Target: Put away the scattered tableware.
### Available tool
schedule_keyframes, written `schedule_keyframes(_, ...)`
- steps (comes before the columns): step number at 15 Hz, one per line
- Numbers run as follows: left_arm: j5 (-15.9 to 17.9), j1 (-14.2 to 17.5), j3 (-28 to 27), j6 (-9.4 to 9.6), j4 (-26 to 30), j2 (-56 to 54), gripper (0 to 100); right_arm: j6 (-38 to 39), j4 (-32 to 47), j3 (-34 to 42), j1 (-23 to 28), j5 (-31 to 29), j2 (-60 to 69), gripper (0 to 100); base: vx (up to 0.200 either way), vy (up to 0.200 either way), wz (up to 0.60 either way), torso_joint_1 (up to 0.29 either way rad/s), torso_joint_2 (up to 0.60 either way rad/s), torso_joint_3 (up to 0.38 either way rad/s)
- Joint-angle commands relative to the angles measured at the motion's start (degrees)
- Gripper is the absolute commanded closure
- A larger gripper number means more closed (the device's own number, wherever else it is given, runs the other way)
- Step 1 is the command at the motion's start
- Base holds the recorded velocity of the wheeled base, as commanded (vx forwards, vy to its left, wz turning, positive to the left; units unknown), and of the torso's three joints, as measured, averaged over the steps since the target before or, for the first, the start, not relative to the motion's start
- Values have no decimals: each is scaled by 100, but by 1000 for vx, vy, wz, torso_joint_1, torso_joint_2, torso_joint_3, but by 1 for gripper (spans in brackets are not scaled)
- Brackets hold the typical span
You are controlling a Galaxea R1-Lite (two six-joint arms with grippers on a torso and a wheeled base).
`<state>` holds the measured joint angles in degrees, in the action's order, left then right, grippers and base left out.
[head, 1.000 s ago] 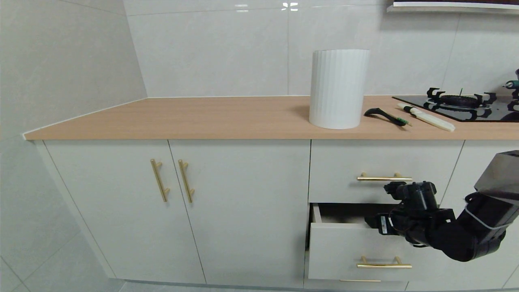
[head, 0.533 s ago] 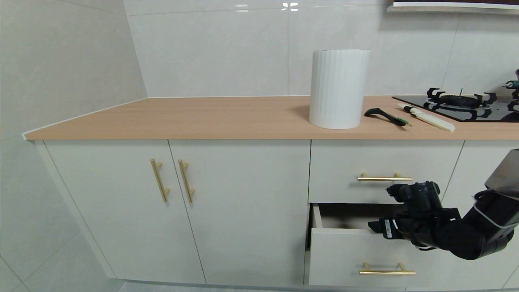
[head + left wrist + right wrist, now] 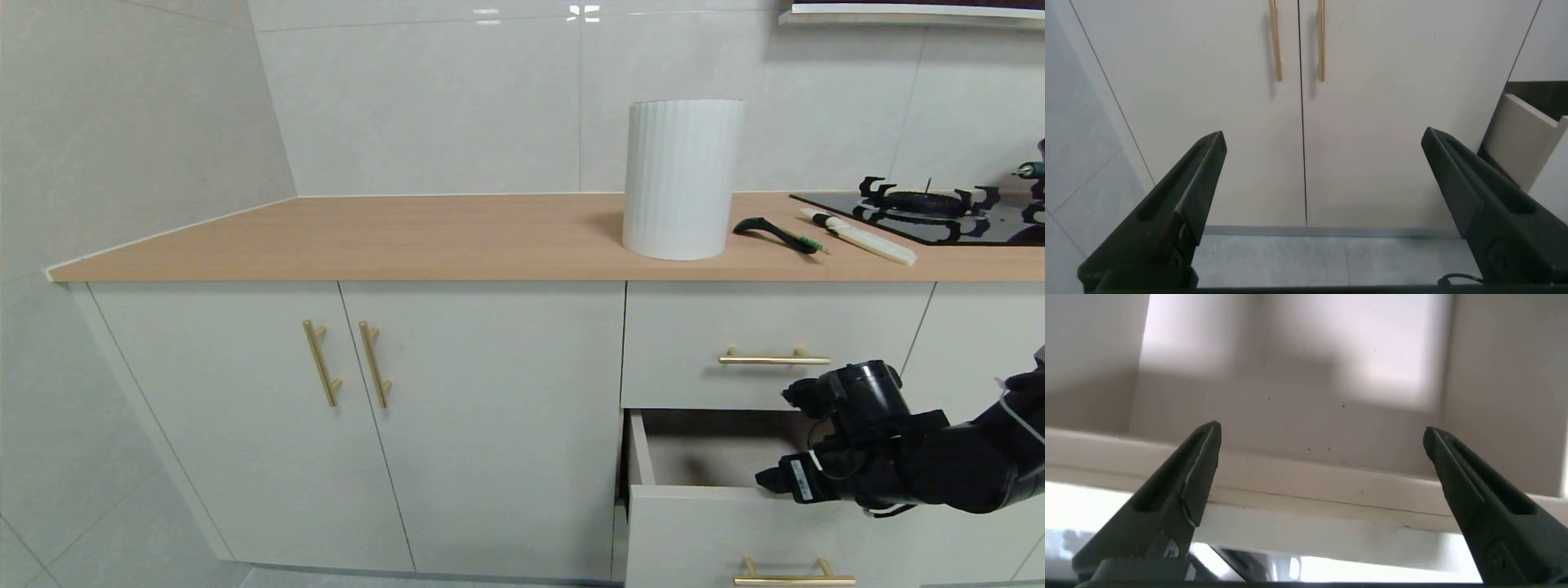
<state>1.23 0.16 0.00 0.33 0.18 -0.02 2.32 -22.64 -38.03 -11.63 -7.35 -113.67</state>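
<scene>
**At the lower drawer: pulled further out, tableware not yet touched**

Beneath the right part of the light wooden table [image 3: 408, 237], the white lower drawer with a brass bar handle [image 3: 710, 531] stands further out than a second ago. Its front panel has come forward and more of its pale inside shows. The right arm has drawn back with it. By my judgement the storage place is now nearly ready, and the next step is to fetch the pieces above.

The right end effector [image 3: 784, 480] sits at the top edge of the drawer front. In its wrist view, the right end effector [image 3: 1321, 469] has its fingers spread wide with the drawer's rim and floor between them. It holds nothing, and it may be touching the rim, though the contact is hard to make out.

The left end effector [image 3: 1319, 175] is also spread wide and empty, and it faces the white double cabinet doors with brass handles [image 3: 1298, 98].

The tableware lies on the table between the tall white ribbed cylinder [image 3: 682, 180] and the black gas hob [image 3: 931, 214]. It consists of a black-handled utensil with a green tip [image 3: 775, 232] and, just beside it, a long cream-white utensil [image 3: 869, 242]. Both lie well apart from either arm.
</scene>
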Motion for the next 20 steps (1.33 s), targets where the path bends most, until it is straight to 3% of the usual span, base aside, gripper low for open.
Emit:
schedule_keyframes(1, 0, 2, 0, 2, -1, 2, 0, -100, 260, -2, -15, 6, 275, 0, 0, 0, 0, 0, 0, 0)
schedule_keyframes(10, 0, 2, 0, 2, -1, 2, 0, -1023, 2360, -29, -94, 6, 987, 0, 0, 0, 0, 0, 0, 0)
schedule_keyframes(15, 0, 2, 0, 2, -1, 2, 0, -1348, 3573, -11, -472, 6, 1408, 0, 0, 0, 0, 0, 0, 0)
schedule_keyframes(20, 0, 2, 0, 2, -1, 2, 0, -1541, 4285, 15, -806, -12, 1646, 0, 0, 0, 0, 0, 0, 0)
